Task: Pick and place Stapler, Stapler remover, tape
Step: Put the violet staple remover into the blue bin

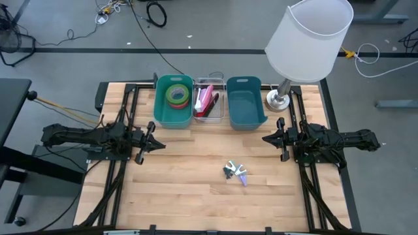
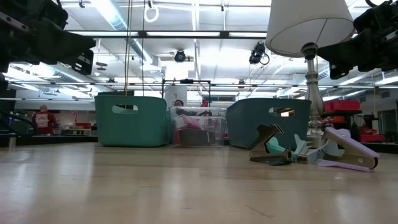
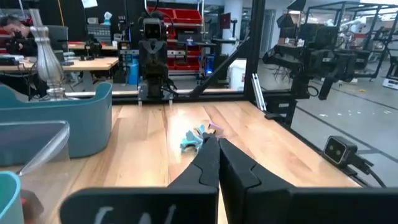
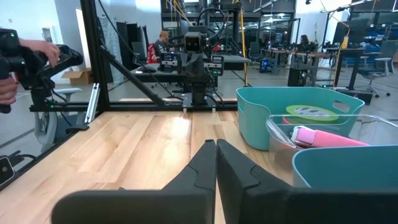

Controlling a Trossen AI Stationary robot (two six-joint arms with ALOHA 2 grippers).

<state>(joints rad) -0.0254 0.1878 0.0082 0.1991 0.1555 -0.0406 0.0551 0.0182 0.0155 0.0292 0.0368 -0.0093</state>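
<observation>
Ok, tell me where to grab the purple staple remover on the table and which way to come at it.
Come straight down on the purple staple remover and pinch across its narrow body, probably with the right gripper, which is nearer. It lies flat on the table, long and slim. A teal staple remover crowds its jaw end, so the free end toward the table's front edge looks safest.

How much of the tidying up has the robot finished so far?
Mostly done, it seems: rolls of tape lie in the left teal bin and a pink stapler in the clear bin. Nothing is in hand; the left gripper and right gripper are shut and empty. The staple removers remain on the table; the right teal bin looks empty.
</observation>
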